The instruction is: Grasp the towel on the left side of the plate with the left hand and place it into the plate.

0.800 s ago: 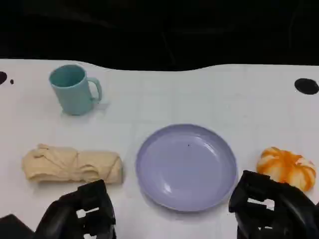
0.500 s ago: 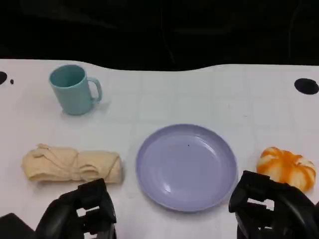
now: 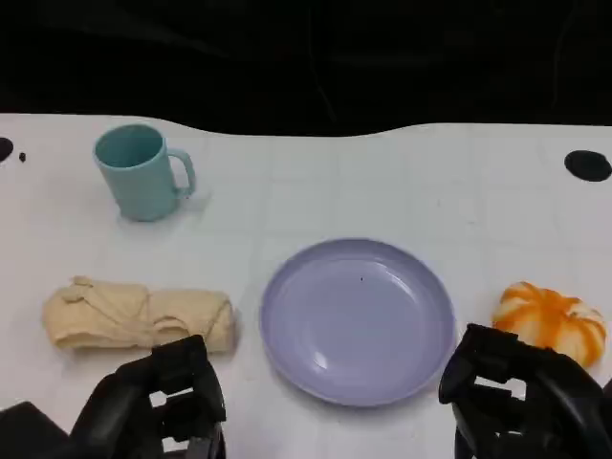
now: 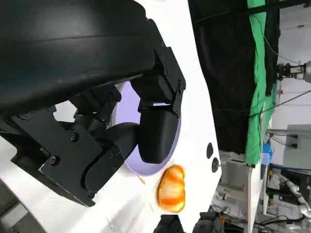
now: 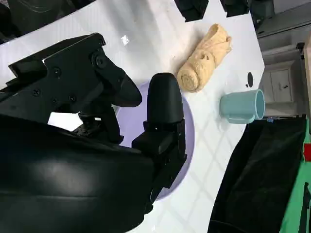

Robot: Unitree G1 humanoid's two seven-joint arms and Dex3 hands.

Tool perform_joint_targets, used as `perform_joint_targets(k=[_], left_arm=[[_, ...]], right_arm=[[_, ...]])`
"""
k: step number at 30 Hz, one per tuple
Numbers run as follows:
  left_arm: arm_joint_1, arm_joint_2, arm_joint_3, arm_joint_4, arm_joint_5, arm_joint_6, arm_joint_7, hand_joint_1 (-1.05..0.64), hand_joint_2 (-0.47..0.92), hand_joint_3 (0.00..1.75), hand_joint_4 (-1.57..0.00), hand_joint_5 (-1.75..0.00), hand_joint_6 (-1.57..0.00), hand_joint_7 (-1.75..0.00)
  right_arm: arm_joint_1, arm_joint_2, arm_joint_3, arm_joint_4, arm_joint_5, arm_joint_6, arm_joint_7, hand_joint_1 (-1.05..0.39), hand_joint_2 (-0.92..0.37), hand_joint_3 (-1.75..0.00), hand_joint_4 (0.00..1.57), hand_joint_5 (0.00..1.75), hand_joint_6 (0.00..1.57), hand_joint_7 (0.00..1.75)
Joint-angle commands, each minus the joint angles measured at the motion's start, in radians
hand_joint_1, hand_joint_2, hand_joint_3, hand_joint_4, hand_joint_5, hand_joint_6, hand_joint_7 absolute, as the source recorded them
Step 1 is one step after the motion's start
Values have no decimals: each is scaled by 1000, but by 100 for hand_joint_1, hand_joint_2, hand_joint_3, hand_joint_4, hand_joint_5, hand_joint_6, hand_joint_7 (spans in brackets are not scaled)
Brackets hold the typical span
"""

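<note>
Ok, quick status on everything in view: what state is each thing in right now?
towel: rolled, lying left of the plate, not held.
plate: nothing in it.
mug: upright, looks empty.
pumpkin: right of the plate.
left hand: near the towel, holding nothing.
right hand: holding nothing.

In the head view the bottom edge cuts off our left hand [image 3: 158,406] and right hand [image 3: 521,397], so we cannot tell how their fingers lie; the left hand also covers the near edge of the towel [image 3: 134,314]. In the left wrist view our own hand hides most of the plate [image 4: 127,127], leaving a lavender sliver, and the towel is out of frame. A small dark speck on the plate in the head view is too small for us to identify.
</note>
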Motion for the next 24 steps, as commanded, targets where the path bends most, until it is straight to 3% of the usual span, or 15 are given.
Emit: perform_joint_targets(k=[1,5,9,11,13,17,21,24], left_arm=[[1,6,12,-24,-2,14,8,-10,41,145,-94,-175,-79,-169],[2,-6,23,-28,-7,13,19,-7,43,141,-90,-174,-79,-160],[2,-15,36,-18,35,-41,45,-3,47,131,-67,-165,-64,-133],[-3,-5,40,2,100,-111,61,-7,56,103,-59,-148,-55,-111],[-11,0,51,24,147,-178,74,-8,63,83,-55,-134,-53,-93],[-24,19,77,44,235,-249,102,-19,87,28,-52,-102,-53,-53],[-29,51,93,0,332,-225,125,-30,92,15,-46,-78,-50,-29],[-55,119,105,-57,475,-184,122,-35,92,7,-38,-65,-46,-16]], right_arm=[[-5,-9,-4,-17,-4,11,-5,-7,-63,-115,72,175,55,162],[-3,-8,-4,-17,-1,7,-5,-6,-65,-113,71,175,54,163],[1,-8,-2,-15,-1,0,-3,-5,-66,-111,70,175,53,164],[4,-8,1,-15,-3,-8,-2,-5,-66,-111,70,175,53,164],[7,-9,7,-20,-9,-7,-6,-5,-66,-111,70,175,53,164],[10,-7,15,-30,-13,3,-12,-5,-67,-110,70,175,52,165],[10,-3,11,-29,-3,3,-7,-4,-68,-109,69,175,51,165],[6,-3,6,-19,1,-11,-2,-2,-69,-111,70,175,52,167]])
